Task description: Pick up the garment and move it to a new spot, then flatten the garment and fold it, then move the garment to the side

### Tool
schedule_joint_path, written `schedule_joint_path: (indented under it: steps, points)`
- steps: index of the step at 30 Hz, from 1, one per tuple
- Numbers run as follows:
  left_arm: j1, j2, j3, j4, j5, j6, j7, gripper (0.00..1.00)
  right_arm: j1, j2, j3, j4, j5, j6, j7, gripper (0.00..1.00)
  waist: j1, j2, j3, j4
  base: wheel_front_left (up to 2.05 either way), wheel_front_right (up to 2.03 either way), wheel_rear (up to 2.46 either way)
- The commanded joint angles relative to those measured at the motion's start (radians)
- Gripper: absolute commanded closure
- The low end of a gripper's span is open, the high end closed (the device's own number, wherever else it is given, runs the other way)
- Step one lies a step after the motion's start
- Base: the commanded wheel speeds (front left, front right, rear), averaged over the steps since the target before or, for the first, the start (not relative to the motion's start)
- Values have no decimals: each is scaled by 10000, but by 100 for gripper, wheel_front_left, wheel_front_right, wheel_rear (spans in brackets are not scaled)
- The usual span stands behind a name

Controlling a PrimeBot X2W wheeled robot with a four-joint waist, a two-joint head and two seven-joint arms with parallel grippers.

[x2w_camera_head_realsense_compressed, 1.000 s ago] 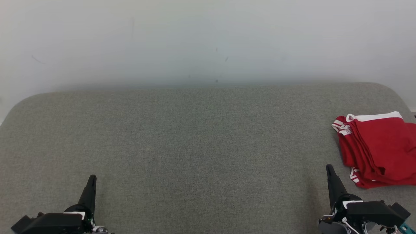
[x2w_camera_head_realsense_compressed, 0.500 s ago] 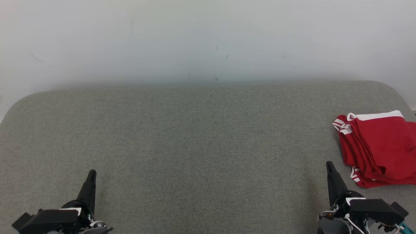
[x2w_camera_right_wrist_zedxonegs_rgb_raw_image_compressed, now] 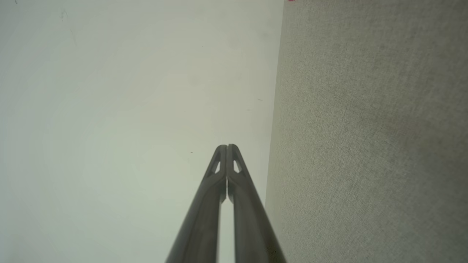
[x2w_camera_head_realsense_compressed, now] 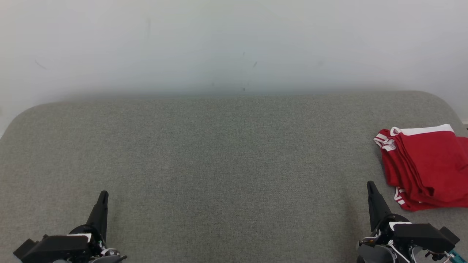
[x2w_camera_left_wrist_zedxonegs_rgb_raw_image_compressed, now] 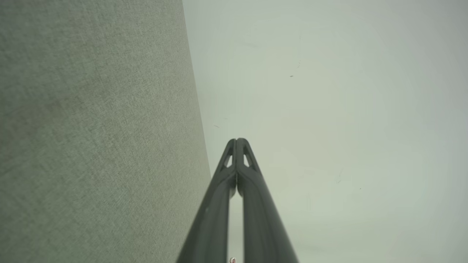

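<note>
Change noted: over the last second the whole head view has slipped a little, hands, cloth and far edge together. That is the camera settling, not the things moving. In the last half of that second nothing differs at all, and both arms are at a standstill.

Left hand [x2w_camera_head_realsense_compressed: 103, 193]: fingers pressed together to the tip, as its own wrist view confirms. It holds nothing and touches nothing, and is poised over bare grey fabric-covered surface [x2w_camera_head_realsense_compressed: 234, 164].

Right hand [x2w_camera_head_realsense_compressed: 370, 183]: likewise fully closed and empty, its tip clear of the cloth.

Red garment with white trim [x2w_camera_head_realsense_compressed: 427, 164]: lies folded in a compact stack just ahead of the right hand and to its outer side, near it but apart, and well apart from the left hand. Its outer part runs off the frame. The layered edges facing the right hand are slightly uneven.

Assessment: with the garment folded, set off to the side and released, and both hands drawn back and idle, the task appears finished or very nearly so. No further handling looks called for unless the stack is judged too untidy.
</note>
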Motion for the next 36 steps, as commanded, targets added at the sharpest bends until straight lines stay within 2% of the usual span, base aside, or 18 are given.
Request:
schedule_joint_path:
  steps: [1,36]
  points:
    - [-124,-16,30,-26,-3,-25,59,100,-19,9,-6,-17,-4,-17,23,100,1,0,-1,0,0,0,0]
    - [-123,-15,26,-27,-6,-25,56,100,-18,9,-5,-17,-2,-17,21,100,1,0,-1,0,0,0,0]
